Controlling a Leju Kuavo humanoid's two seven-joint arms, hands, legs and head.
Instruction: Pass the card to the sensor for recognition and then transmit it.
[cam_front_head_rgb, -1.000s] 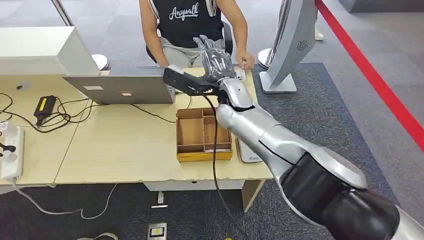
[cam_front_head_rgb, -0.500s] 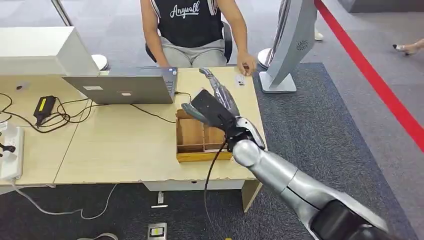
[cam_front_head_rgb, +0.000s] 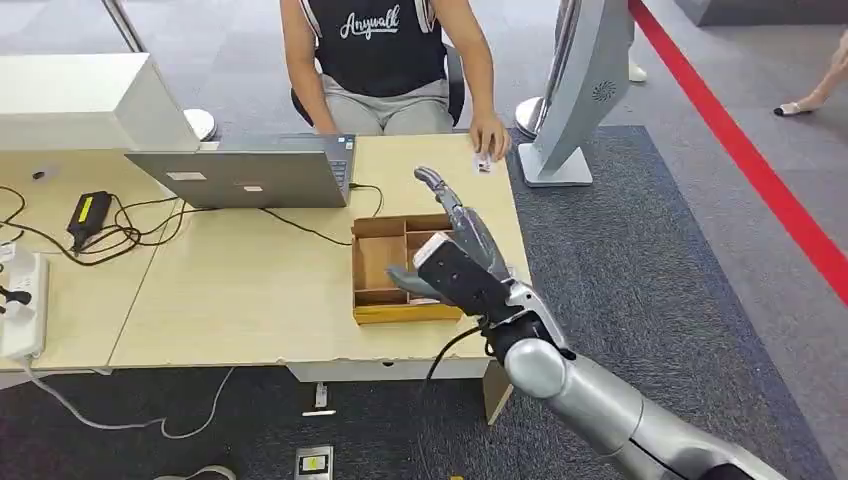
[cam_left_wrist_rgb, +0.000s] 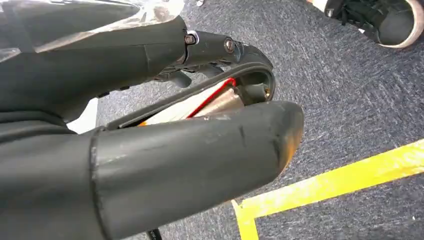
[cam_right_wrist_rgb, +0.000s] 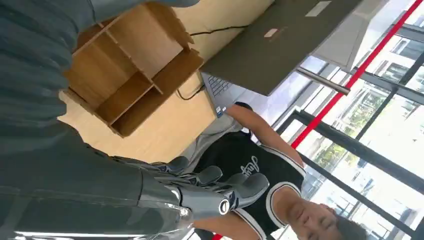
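Head view: the right hand (cam_front_head_rgb: 455, 255) is held over the compartmented brown cardboard box (cam_front_head_rgb: 380, 262) on the pale wooden surface (cam_front_head_rgb: 240, 290), fingers extended and apart, nothing held. At 12 o'clock, the small white card (cam_front_head_rgb: 483, 162) lies under a seated person's hand (cam_front_head_rgb: 490, 135).

Left wrist view: whether the left hand (cam_left_wrist_rgb: 190, 100) is open or closed cannot be told.

Right wrist view: the right hand's fingers (cam_right_wrist_rgb: 215, 190) are seen spread.

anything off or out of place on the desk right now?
Nothing is spilled or damaged. The wooden box sits square near the desk edge, a white item in one of its compartments. The right hand hovers over it holding nothing. The card lies by the person's hand at the far corner.
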